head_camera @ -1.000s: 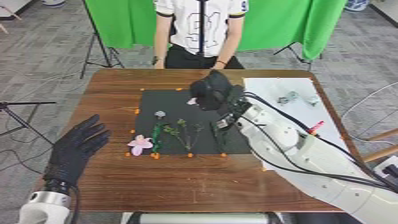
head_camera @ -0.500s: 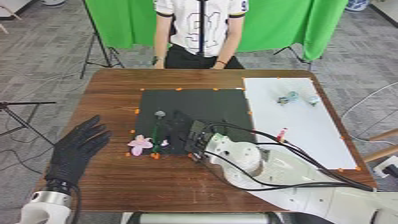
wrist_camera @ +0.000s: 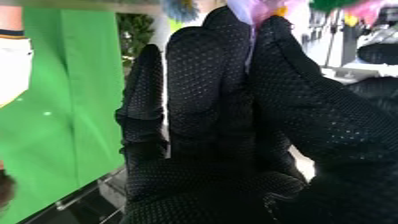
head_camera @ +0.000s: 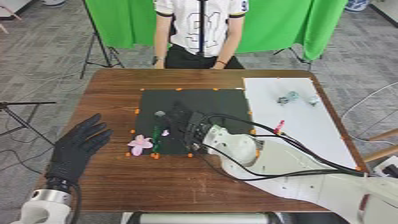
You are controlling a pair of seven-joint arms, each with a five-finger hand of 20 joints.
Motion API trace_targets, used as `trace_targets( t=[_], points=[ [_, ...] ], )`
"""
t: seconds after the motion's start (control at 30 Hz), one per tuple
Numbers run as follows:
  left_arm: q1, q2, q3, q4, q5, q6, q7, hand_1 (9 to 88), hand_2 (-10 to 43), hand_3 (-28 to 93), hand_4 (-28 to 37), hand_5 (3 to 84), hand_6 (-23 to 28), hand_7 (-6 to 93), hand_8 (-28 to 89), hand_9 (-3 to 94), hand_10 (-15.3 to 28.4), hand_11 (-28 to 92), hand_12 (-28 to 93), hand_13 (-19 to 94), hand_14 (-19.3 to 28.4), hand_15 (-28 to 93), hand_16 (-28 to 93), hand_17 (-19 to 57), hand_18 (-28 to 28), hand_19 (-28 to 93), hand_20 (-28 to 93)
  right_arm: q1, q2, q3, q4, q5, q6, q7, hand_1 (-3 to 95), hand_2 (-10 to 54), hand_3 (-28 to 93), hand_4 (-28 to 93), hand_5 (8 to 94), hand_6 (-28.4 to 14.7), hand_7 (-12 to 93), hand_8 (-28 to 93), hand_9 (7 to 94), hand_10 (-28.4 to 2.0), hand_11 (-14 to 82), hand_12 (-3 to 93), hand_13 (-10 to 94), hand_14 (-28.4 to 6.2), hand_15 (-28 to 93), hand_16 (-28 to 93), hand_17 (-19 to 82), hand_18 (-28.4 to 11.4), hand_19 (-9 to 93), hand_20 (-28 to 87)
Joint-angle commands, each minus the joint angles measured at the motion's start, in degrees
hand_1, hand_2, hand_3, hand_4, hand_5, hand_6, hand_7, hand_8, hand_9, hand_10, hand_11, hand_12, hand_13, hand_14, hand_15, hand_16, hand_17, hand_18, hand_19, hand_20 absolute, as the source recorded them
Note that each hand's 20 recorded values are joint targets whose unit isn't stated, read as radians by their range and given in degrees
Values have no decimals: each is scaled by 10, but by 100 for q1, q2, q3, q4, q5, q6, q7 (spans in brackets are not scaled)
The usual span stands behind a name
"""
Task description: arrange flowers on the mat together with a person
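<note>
We are noting a smooth dark mat (head_camera: 222,102) lying on the brown wood-grained table (head_camera: 115,185), bearing a broad-petalled pink flower (head_camera: 139,145) at its near left corner and a round grey-blue flower head (head_camera: 160,113) farther back. The right hand (head_camera: 182,121), in perforated black fabric, is pinching a translucent lilac flower (wrist_camera: 252,10) between thumb and fingertips above the mat. The left hand (head_camera: 82,140) is hovering with fingers extended left of the mat. The right hand and its cables (head_camera: 298,146) are obstructing our view of the mat's middle and the white sheet (head_camera: 329,137).
</note>
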Motion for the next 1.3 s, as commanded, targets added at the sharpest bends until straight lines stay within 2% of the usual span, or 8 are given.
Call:
trace_targets(
  t=[0.03,0.23,0.4,0.77,0.93,1.13,1.3],
  points=[
    [83,97,23,8,-7,-27,9,229,-6,735,-232,373,36,187,-87,333,133,240,169,306,160,285,22,-39,243,473,62,309,-40,28,-21,115,102,68,485,-95,833,-283,665,49,522,-52,805,-49,242,531,703,-30,584,370,293,-148,695,423],
    [83,100,-25,13,2,-13,-24,229,-5,734,-232,373,35,187,-87,333,133,241,169,306,159,285,22,-39,243,472,61,194,28,305,-198,250,-12,36,483,-95,836,-283,663,49,523,-54,803,-49,243,530,702,-28,582,371,293,-148,694,423],
    [63,94,-8,20,18,-50,-28,229,-5,734,-231,372,34,188,-87,334,133,241,169,306,160,285,22,-39,242,472,62,340,-31,174,-23,310,81,122,483,-95,834,-283,663,48,524,-56,803,-50,244,530,700,-29,582,373,292,-148,694,424],
    [90,122,2,14,-11,2,22,229,-4,733,-231,372,34,187,-87,333,133,241,169,307,159,285,22,-39,242,471,62,732,-68,-151,423,340,13,111,486,-95,829,-283,660,47,526,-60,795,-50,240,530,693,-27,578,374,288,-147,689,423],
    [93,115,-21,12,-9,-2,-2,229,-4,733,-231,372,34,187,-87,333,133,240,169,307,159,285,22,-39,242,471,63,712,4,-18,335,273,-277,69,482,-95,831,-283,655,48,527,-62,792,-50,240,531,690,-25,574,377,286,-146,687,423],
    [60,95,-27,27,10,-9,-34,229,-4,732,-231,373,35,186,-87,333,133,240,169,307,160,286,22,-39,242,472,63,689,32,88,261,207,-510,98,421,-95,805,-283,624,45,516,-56,755,-53,224,524,657,-39,600,328,267,-150,681,430],
    [81,86,-25,22,-4,14,-28,229,-4,732,-231,373,34,187,-87,333,133,240,169,306,160,285,21,-39,242,472,63,611,25,205,225,127,-598,91,393,-95,797,-283,612,41,511,-54,719,-63,301,452,643,-44,625,263,260,-153,675,435]
  ],
)
